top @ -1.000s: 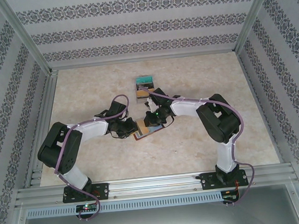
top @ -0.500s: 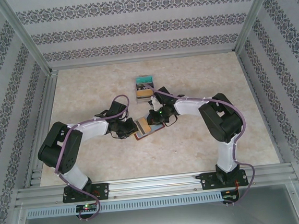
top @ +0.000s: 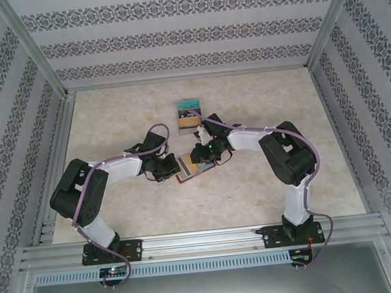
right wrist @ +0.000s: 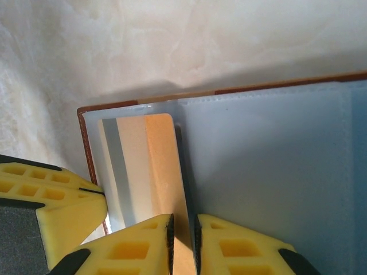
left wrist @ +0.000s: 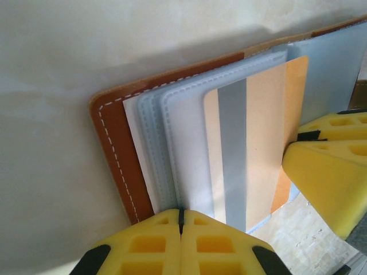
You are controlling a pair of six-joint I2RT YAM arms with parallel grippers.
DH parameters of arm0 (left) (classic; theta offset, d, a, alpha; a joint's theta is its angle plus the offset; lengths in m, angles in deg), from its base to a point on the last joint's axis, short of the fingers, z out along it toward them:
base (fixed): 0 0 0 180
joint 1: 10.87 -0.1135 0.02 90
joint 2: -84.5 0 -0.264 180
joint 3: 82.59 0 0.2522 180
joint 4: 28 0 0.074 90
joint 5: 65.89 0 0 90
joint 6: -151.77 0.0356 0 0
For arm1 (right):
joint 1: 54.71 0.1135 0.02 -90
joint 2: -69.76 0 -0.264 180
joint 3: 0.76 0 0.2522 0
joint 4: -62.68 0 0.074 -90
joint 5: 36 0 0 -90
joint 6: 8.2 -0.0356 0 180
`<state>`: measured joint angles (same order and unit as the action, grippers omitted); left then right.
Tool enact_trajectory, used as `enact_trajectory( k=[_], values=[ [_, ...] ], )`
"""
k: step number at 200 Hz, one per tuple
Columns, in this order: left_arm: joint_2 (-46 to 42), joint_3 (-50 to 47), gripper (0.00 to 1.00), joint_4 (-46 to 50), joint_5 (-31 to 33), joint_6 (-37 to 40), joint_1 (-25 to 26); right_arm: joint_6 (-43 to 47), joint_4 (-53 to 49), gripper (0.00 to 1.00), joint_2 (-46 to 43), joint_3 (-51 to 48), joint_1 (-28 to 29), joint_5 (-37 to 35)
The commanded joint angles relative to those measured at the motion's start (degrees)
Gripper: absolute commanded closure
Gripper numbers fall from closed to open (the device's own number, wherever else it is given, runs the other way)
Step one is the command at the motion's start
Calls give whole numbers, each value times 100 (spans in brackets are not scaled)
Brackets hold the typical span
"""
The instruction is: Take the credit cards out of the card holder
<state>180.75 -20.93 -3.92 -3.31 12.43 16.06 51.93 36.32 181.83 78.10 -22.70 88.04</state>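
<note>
The brown leather card holder lies open on the table between my two grippers. My left gripper is shut on the edge of its blue-grey sleeve pages, beside the stitched cover. A tan credit card with a grey stripe sticks partly out of a sleeve. My right gripper has its jaws slightly apart, and the edge of that card runs between them with a thin gap showing. From above, the left gripper and right gripper face each other over the holder.
A small stepped stack with a teal top sits on the table just beyond the right gripper. Metal frame rails and patterned walls enclose the marbled tabletop. The other arm's yellow fingers crowd the holder's edge.
The right gripper has shifted slightly right and away from the left one, and its jaws have parted a little. The left gripper has closed tight on the sleeve pages.
</note>
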Motion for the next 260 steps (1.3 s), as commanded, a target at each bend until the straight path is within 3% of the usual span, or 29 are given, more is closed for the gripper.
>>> enact_trajectory(
  k=[1,30,52,181,260],
  values=[
    [168,43,95,417,44,168,53,7,91,79,220,-11,51,235],
    [172,46,96,448,50,178,48,-26,141,85,264,-26,32,290],
    [140,36,96,487,68,203,51,-53,218,100,156,-158,-67,266],
    [46,-1,100,584,110,343,48,402,-30,100,-577,-516,-824,339],
    [-216,11,98,606,73,399,48,748,-398,100,-1506,-707,-1328,492]
  ],
)
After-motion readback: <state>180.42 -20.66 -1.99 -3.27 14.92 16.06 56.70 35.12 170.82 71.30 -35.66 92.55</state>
